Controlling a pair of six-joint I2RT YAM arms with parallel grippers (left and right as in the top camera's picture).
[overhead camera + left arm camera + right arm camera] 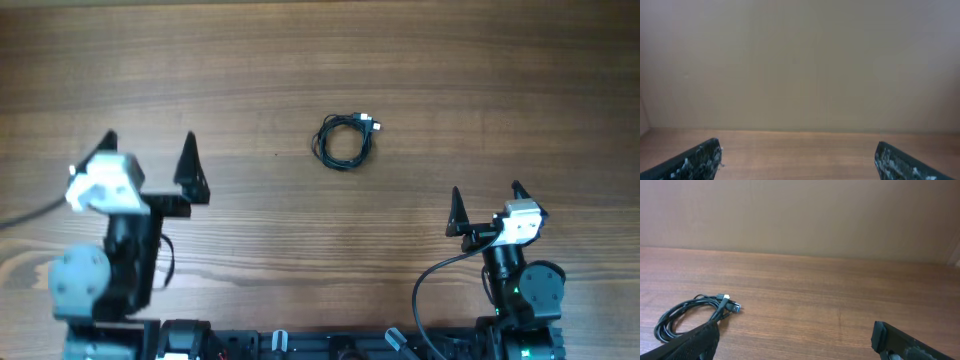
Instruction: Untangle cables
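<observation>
A: Location of the cables [345,141]?
B: Middle of the desk [250,80], slightly toward the far side. Wound together in one small round coil, plug ends poking out at upper right, one looking silver-tipped. Lying flat, touching nothing else.
A: State of left gripper [148,137]?
B: Spread wide, empty. Hovering at near-left, well apart from the coil. Aimed out over bare wood in its wrist view, no coil in sight there.
A: And right gripper [486,188]?
B: Also spread wide, nothing held. Near-right, well apart from the coil too. Coil visible low left in its wrist view, so probably angled toward it.
A: Reason for the layout?
B: Looks like a start pose: coil set centrally, within reach of both sides, fingers pre-opened for a first grab. Judging progress as zero, nothing separated yet.
A: Next?
B: Likely pin one side of the coil, pull a plug end free with the other. Thin strands, so risk of dragging the whole bundle.
</observation>
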